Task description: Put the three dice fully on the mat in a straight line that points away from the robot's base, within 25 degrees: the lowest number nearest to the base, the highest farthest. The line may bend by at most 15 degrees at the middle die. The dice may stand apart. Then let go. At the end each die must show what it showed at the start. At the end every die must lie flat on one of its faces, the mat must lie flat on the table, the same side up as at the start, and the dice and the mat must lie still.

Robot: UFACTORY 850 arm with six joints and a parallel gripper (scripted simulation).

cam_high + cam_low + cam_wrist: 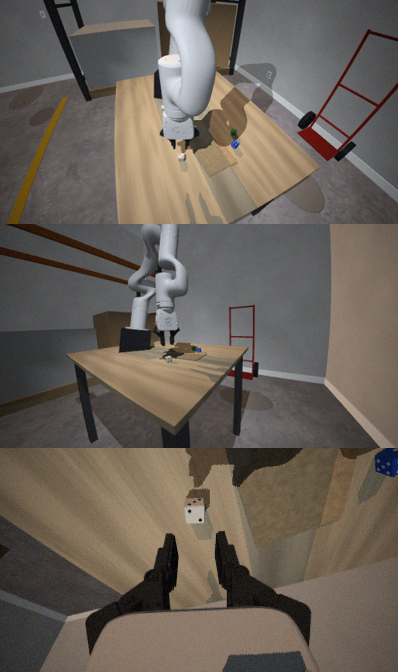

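Observation:
A white die (181, 156) lies on the wooden table, just left of the brown mat (212, 156). It also shows in the exterior view (168, 359) and in the wrist view (195, 512). My gripper (178, 144) hangs above the table a little short of the white die, with its fingers partly apart and nothing between them. It also shows in the exterior view (167, 341). A blue die (235, 144) and a green die (233, 132) lie close together by the mat's right side, the green one in shadow.
The robot's dark base (134, 339) stands at the far end of the table. A red hand truck (340, 111) and a grey crate (115, 54) stand on the floor away from the table.

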